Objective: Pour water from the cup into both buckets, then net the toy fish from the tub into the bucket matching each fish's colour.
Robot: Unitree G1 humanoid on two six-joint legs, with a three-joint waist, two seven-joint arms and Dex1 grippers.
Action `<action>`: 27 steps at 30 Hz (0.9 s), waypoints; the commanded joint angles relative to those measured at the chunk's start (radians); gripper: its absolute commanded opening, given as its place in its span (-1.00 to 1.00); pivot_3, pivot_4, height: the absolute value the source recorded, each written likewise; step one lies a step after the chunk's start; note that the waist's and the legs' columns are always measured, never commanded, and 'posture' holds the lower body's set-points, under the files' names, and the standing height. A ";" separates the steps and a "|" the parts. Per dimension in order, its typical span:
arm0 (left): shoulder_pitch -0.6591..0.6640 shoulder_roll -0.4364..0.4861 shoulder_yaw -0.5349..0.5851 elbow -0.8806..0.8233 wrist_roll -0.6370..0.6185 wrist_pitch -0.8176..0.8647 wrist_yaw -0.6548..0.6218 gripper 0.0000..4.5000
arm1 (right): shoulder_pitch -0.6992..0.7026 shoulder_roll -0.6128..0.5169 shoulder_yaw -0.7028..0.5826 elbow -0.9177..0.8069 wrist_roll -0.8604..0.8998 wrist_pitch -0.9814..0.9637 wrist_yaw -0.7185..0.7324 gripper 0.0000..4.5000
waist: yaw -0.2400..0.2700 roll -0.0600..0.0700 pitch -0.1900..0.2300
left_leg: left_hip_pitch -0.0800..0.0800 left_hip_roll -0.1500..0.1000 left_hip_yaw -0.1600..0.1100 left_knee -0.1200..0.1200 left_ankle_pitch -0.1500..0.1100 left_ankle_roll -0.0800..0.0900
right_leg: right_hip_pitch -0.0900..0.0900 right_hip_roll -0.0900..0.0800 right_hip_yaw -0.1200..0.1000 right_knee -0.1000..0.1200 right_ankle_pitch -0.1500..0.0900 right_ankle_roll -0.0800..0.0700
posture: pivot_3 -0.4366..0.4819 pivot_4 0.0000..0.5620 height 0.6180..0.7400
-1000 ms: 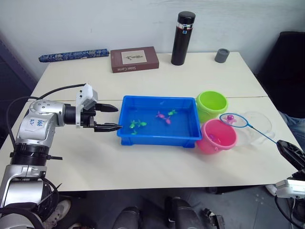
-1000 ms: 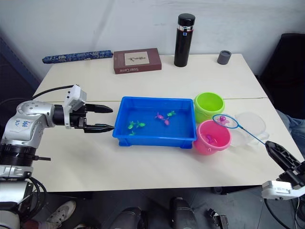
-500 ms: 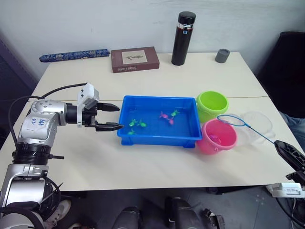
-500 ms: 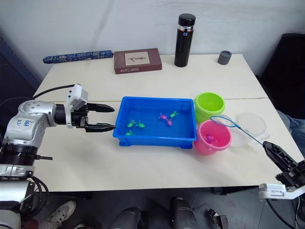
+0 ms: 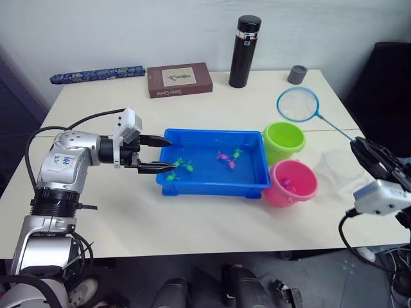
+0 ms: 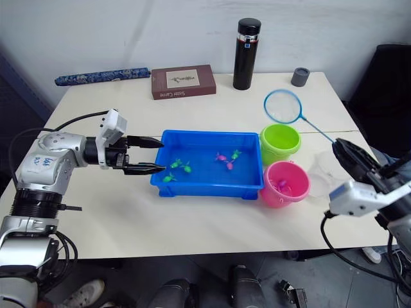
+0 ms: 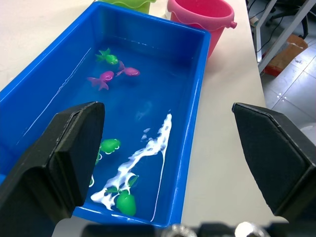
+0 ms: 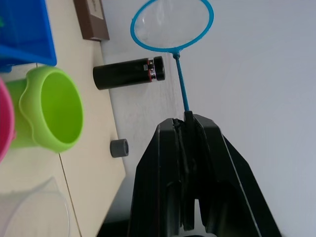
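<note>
At mid-bench sat the tub [image 5: 215,162], with green and pink fish [image 5: 224,156] floating inside. Just right of tub: green bucket [image 5: 284,142] behind, pink bucket [image 5: 293,183] in front, touching. Cup [image 5: 338,168] right of the buckets. Left claw [image 5: 162,154] spread wide, tips over the tub's left rim, gripping nothing. Right claw [image 8: 186,133] clamped on the net [image 5: 298,104] handle, hoop raised behind the green bucket. Flask [image 5: 243,43], book [image 5: 179,79] and grey cap [image 5: 297,74] far behind tub.

A plain office or lab room: a pale tabletop [image 5: 212,221] against a bare white wall [image 5: 160,29], cables [image 6: 350,253] trailing to the floor.
</note>
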 commanded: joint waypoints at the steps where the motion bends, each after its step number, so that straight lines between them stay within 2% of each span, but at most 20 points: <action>1: -0.002 -0.021 -0.003 -0.061 -0.025 0.018 0.010 0.98 | -0.042 -0.013 -0.025 -0.070 0.142 0.127 0.116 -1.00 | 0.007 0.000 0.000 | 0.000 0.000 -0.001 0.000 0.000 0.000 | 0.000 0.000 0.000 0.000 0.000 0.000 | -0.05 -0.47 0.99; 4: 0.035 -0.041 -0.012 -0.117 -0.030 0.037 0.019 0.98 | -0.054 0.002 -0.059 -0.130 0.211 0.234 0.181 -1.00 | 0.009 0.000 0.000 | -0.001 0.000 0.000 0.001 0.000 0.001 | 0.000 -0.001 0.000 0.000 0.000 0.001 | -0.05 -0.47 0.99; 6: 0.042 -0.051 -0.010 -0.139 -0.035 0.054 0.031 0.98 | -0.085 0.020 -0.057 -0.220 0.288 0.391 0.190 -1.00 | 0.009 0.000 0.000 | -0.001 0.000 -0.001 0.000 -0.001 0.001 | 0.000 -0.001 0.000 0.000 0.000 0.001 | -0.05 -0.47 0.99; 8: 0.037 -0.067 -0.005 -0.146 -0.047 0.069 0.043 0.98 | -0.135 0.034 -0.030 -0.280 0.371 0.559 0.189 -1.00 | 0.008 0.000 0.000 | -0.001 0.000 -0.001 0.001 -0.001 0.001 | 0.000 -0.001 -0.001 0.000 0.000 0.001 | -0.05 -0.47 0.99; 11: 0.048 -0.077 -0.011 -0.166 -0.048 0.074 0.054 0.98 | -0.179 0.029 0.027 -0.300 0.440 0.671 0.250 -1.00 | 0.003 0.000 0.000 | -0.001 0.000 -0.001 0.001 0.000 0.001 | 0.000 -0.001 -0.001 0.000 0.000 0.001 | -0.05 -0.47 0.99; 14: 0.051 -0.089 -0.001 -0.185 -0.064 0.100 0.081 0.98 | -0.211 0.020 0.069 -0.289 0.457 0.709 0.309 -1.00 | 0.004 0.000 0.000 | -0.001 0.000 -0.001 0.000 -0.001 0.000 | 0.000 -0.001 -0.001 -0.001 0.000 0.001 | -0.05 -0.47 0.99; 19: 0.031 -0.089 -0.015 -0.126 -0.046 0.057 0.059 0.98 | -0.443 0.018 0.198 -0.214 0.661 0.929 0.437 -1.00 | -0.003 0.000 0.000 | 0.000 0.000 0.000 0.001 -0.001 0.001 | -0.001 -0.001 0.000 -0.001 0.001 0.001 | -0.05 -0.47 0.99; 27: 0.040 -0.099 -0.012 -0.153 -0.048 0.054 0.091 0.98 | -0.720 -0.016 0.325 -0.042 0.746 1.138 0.583 -1.00 | 0.004 0.000 0.000 | -0.004 0.000 -0.003 0.001 -0.001 0.000 | -0.002 -0.003 -0.004 -0.003 0.000 0.000 | -0.05 -0.47 0.99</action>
